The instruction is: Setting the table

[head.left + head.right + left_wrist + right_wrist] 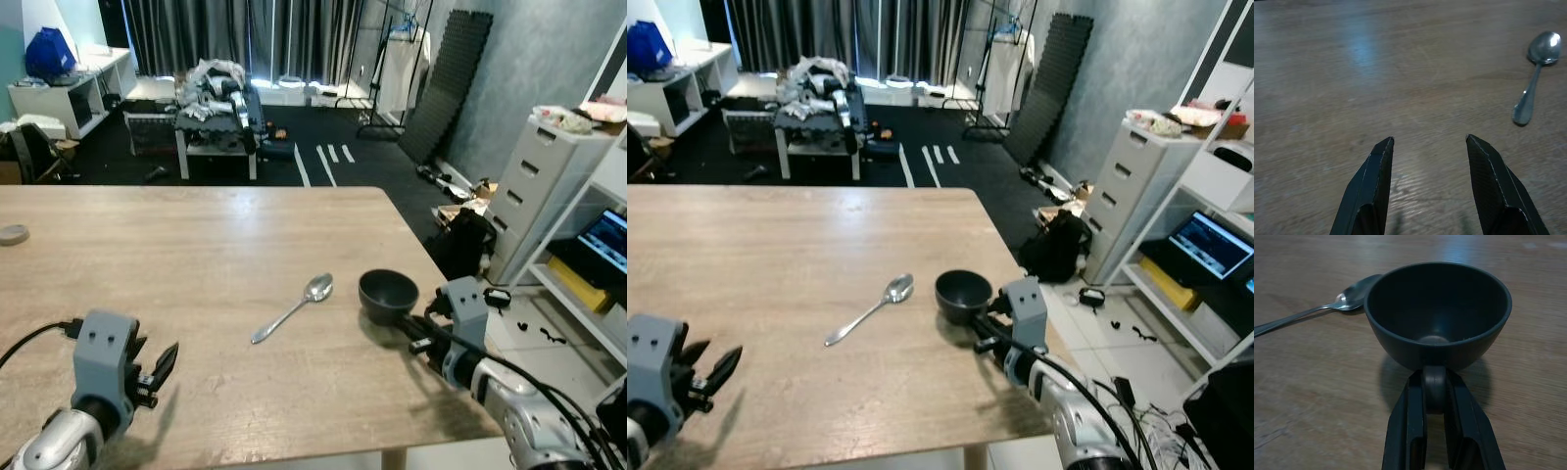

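A dark bowl-shaped cup (388,293) stands upright on the wooden table (147,255) near its right edge. My right gripper (1434,378) is shut on the cup's short handle, reaching in from the table's front right corner. A metal spoon (294,307) lies flat just left of the cup, its bowl end pointing toward the cup, not touching it. My left gripper (1427,139) hovers low over the front left of the table, open with nothing between its fingers. The spoon (1535,73) lies well ahead of it and to its right.
A roll of tape (12,234) sits at the table's far left edge. Beyond the right edge are a black bag (465,240) on the floor, a white drawer unit (534,196) and a shelf with a screen (602,245). A cluttered low table (217,108) stands far behind.
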Robot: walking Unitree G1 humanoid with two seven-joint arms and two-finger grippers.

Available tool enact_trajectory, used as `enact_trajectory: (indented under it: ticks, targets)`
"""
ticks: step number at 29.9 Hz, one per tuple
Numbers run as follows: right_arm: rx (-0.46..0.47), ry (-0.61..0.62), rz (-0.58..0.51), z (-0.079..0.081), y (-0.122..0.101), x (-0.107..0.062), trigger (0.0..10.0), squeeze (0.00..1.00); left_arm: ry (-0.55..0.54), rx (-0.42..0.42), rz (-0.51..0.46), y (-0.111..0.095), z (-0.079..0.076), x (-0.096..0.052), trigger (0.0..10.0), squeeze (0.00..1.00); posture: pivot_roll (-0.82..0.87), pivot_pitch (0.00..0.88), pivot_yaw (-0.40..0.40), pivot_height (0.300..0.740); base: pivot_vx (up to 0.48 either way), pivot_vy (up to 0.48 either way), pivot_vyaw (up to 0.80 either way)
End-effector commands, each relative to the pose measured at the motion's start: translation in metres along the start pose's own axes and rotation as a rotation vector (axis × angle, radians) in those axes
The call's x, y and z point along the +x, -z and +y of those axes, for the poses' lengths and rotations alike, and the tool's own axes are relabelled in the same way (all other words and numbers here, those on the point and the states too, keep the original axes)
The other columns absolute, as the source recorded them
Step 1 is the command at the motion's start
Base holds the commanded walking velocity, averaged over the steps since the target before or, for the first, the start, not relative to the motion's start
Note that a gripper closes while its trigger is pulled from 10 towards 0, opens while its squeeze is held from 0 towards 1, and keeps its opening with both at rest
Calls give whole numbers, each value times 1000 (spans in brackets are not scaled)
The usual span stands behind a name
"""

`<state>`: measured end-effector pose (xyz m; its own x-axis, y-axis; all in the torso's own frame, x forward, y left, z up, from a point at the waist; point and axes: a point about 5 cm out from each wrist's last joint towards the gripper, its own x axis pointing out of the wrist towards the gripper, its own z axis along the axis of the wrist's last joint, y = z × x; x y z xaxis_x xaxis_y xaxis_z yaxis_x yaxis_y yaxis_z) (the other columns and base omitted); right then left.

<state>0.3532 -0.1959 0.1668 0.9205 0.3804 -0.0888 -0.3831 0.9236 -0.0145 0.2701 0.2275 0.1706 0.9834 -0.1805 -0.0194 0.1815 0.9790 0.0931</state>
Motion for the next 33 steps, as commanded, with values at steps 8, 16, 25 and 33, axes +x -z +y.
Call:
enact_trajectory:
  ticks: [8,16,25,33]
  targets:
    - [35,43,-48,-7,2,-8,10000,0,42,-16,55,11,-9,-1,10000,0,84,98,22,740,0,0,0]
    - [85,-6,-148,3,-4,-12,10000,1000,44,-21,60,14,-13,2,10000,0,80,91,27,740,0,0,0]
    - [132,9,-328,11,-30,-18,10000,0,-21,22,66,13,-3,11,10000,0,78,83,28,740,0,0,0]
    - [131,169,-410,41,-40,-5,10000,0,-5,155,124,6,18,44,10000,0,83,101,28,740,0,0,0]
